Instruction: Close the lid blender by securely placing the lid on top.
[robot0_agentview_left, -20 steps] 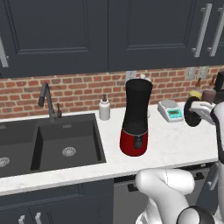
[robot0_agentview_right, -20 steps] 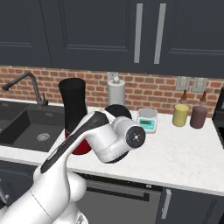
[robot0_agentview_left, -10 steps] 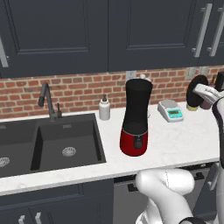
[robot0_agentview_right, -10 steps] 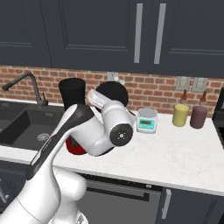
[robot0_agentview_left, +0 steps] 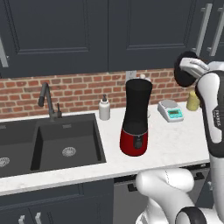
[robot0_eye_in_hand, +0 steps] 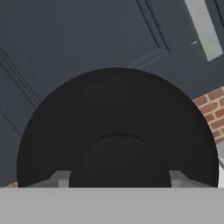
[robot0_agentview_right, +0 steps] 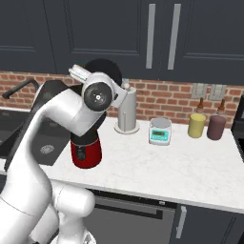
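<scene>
White marble counter (robot0_agentview_left: pixel 175 140): tall black-jar blender on red base (robot0_agentview_left: pixel 135 118) stands open-topped. Your gripper (robot0_eye_in_hand: pixel 117 183) grips the flat round black lid (robot0_eye_in_hand: pixel 117 131) by its knob, high beside the cabinets. Lid looks tilted on edge; unlevelled, it may seat crooked or slip

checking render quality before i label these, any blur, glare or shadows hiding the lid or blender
Left base view: sharp, evenly lit, no glare; the blender is clear, the lid reads as a dark disc beside the arm. Right base view: equally sharp, but the arm covers most of the blender and part of the lid. Hand view: the lid is flat black with almost no shading, so its knob barely shows.
</scene>
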Controlling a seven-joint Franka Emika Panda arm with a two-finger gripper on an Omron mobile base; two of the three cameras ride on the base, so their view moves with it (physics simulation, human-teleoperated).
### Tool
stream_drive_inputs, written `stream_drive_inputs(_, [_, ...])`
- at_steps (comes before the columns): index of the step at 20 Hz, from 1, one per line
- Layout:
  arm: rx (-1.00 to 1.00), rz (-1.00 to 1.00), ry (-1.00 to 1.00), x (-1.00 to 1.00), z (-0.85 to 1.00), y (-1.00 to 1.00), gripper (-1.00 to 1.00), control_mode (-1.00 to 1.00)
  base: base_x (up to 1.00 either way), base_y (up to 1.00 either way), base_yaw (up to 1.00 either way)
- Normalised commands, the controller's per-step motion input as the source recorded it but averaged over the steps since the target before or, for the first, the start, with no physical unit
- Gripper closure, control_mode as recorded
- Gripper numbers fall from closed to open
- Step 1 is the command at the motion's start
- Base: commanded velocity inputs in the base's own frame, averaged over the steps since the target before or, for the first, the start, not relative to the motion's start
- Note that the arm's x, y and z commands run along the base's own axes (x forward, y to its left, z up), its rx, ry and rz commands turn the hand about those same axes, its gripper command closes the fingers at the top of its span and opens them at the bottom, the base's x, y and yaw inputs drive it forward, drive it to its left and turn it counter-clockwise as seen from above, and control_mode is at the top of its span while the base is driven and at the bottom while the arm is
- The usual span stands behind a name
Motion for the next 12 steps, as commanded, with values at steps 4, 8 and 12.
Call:
stream_drive_inputs(4, [-0.15, 0.08, 0.42, -0.1, 0.84, 0.39, 1.0, -1.0, 0.0, 0.0, 0.0])
stream_drive_inputs(8, [-0.16, 0.08, 0.39, -0.03, 0.27, 0.36, 1.0, -1.0, 0.0, 0.0, 0.0])
stream_drive_inputs(12, [-0.14, 0.0, 0.16, 0.0, -0.01, 0.27, 1.0, -1.0, 0.0, 0.0, 0.0])
